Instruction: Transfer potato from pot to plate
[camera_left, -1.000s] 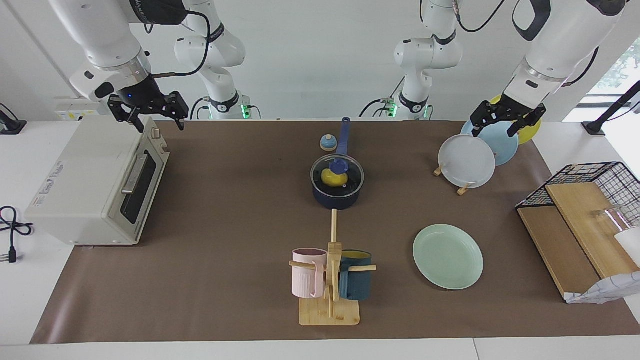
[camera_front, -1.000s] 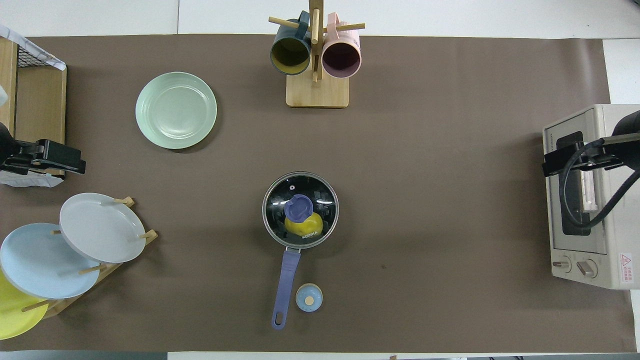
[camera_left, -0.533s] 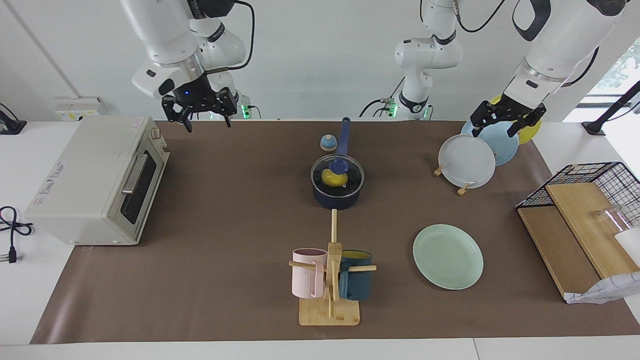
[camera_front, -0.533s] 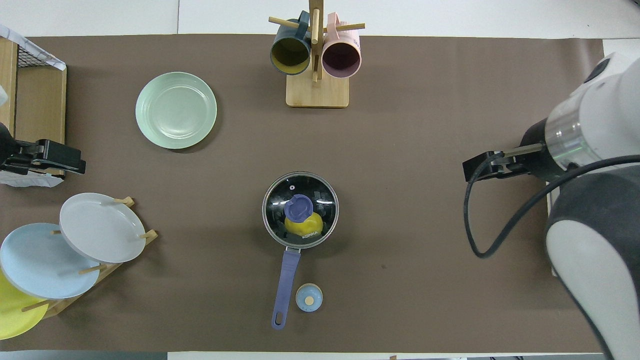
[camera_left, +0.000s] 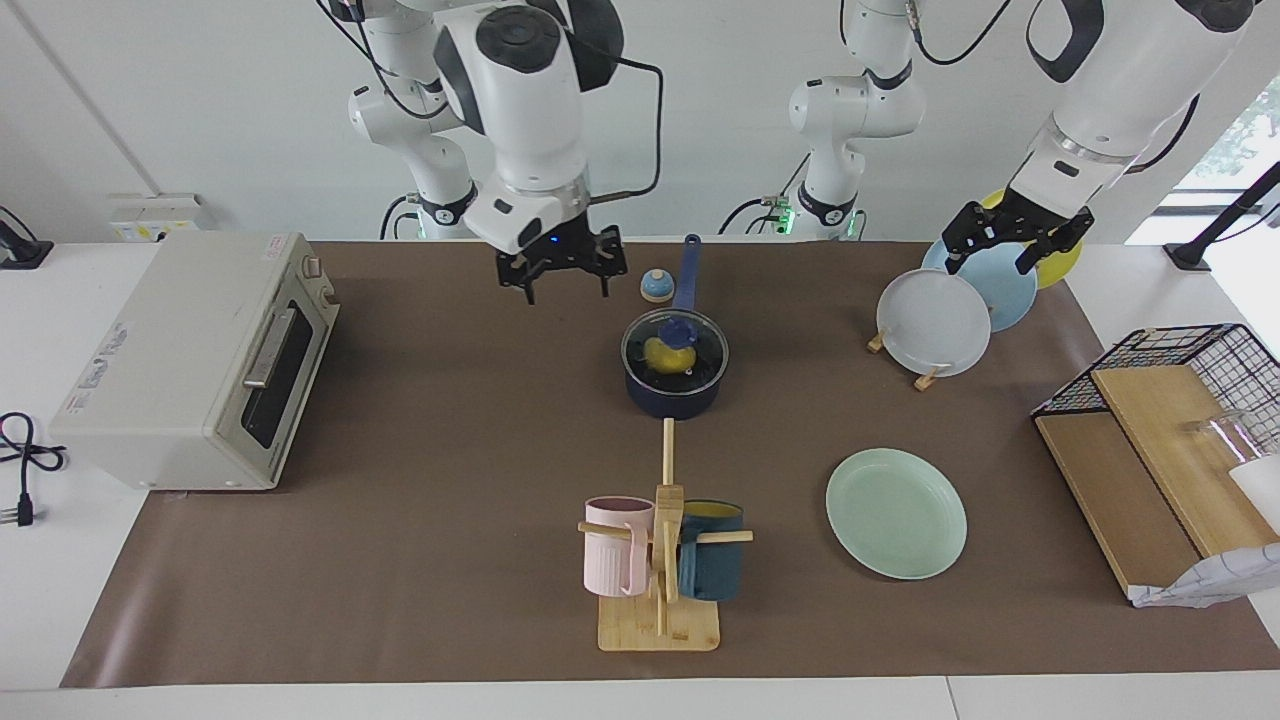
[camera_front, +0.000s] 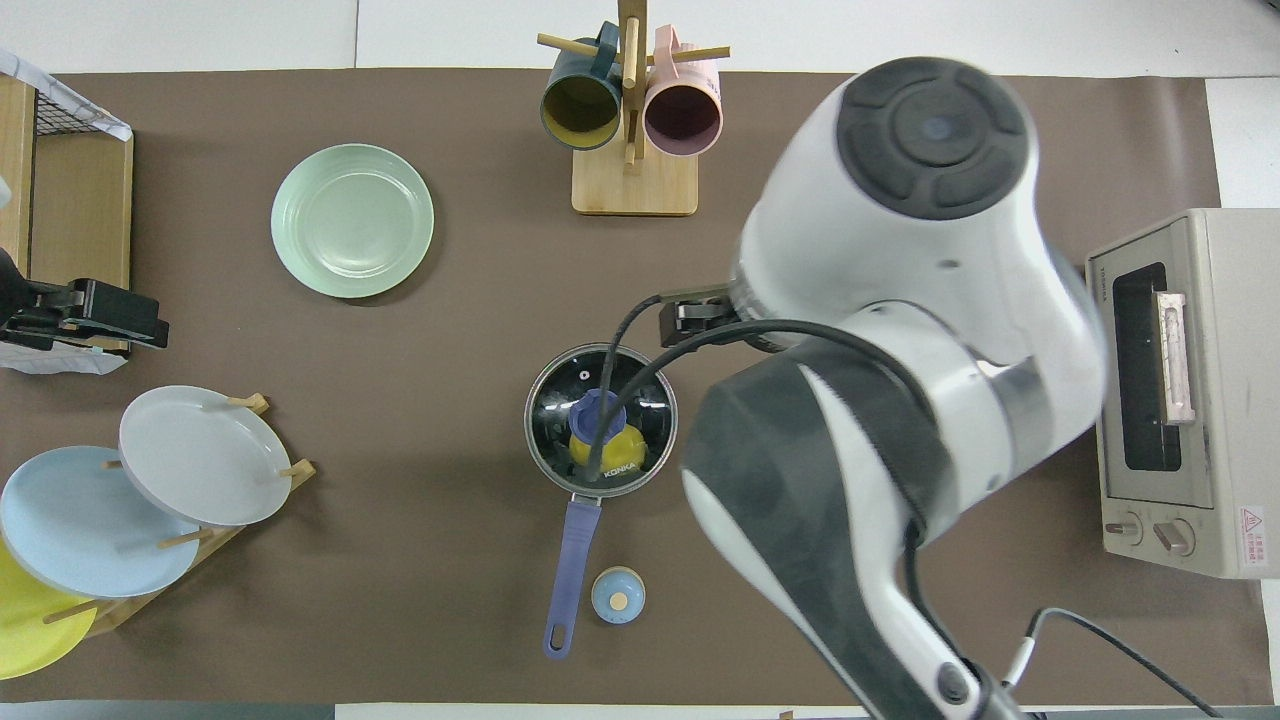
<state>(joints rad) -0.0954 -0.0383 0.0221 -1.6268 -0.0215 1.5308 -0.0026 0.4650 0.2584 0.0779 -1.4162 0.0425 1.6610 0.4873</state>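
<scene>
- Small bright yellow oval potato (camera_left: 660, 353): inside the round navy-blue saucepan (camera_left: 672, 392), under its glass lid (camera_left: 700, 358).
- Round pale mint-green plate (camera_left: 896, 512): bare, toward the left arm's end.
- Right gripper (camera_left: 563, 283): fingers spread, holding nothing, raised beside the saucepan.
- Left gripper (camera_left: 1012, 255): fingers spread, waiting over the upright plates (camera_left: 935, 322).

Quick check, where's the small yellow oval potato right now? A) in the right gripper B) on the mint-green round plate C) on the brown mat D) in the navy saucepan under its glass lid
D: the yellow potato lies inside the navy saucepan, seen through the glass lid that covers it.
</scene>
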